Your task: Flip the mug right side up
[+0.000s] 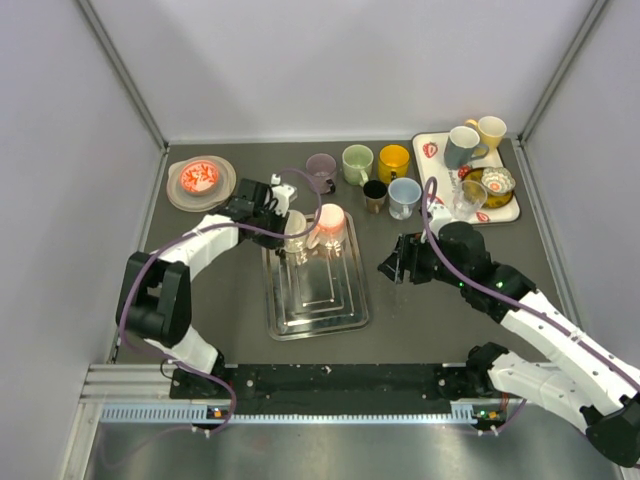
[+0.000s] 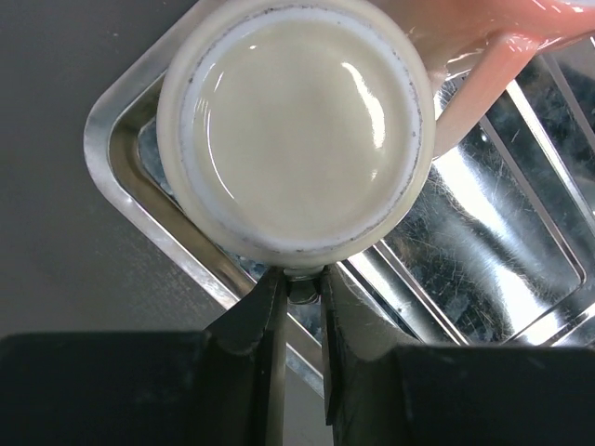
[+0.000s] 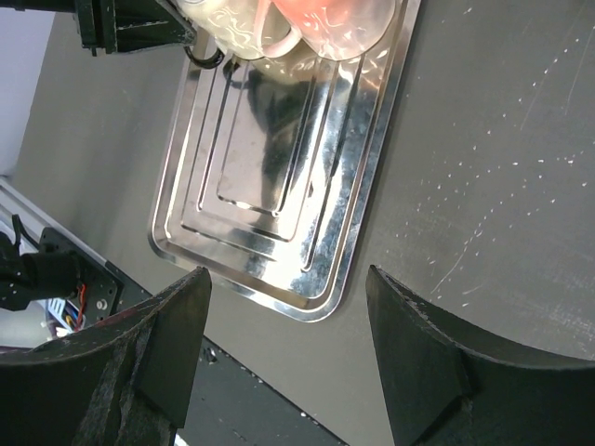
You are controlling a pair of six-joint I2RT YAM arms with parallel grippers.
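At the far-left corner of the tray [image 1: 315, 325] the cream mug [image 2: 297, 130] is stood upside down. The left gripper [image 2: 300, 279] is pinched on its handle; the right gripper [image 3: 286, 283] is held open, empty. Glazed, stiff, slippery and breakable: a handle grip is judged safest.

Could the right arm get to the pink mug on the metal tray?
Probably yes: the right tool hovers open beside the tray, nothing between it and the pink mug; the left tool holds the cream mug.

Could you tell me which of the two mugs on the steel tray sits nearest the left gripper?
The cream mug, left of the pink mug, directly in front of the left gripper.
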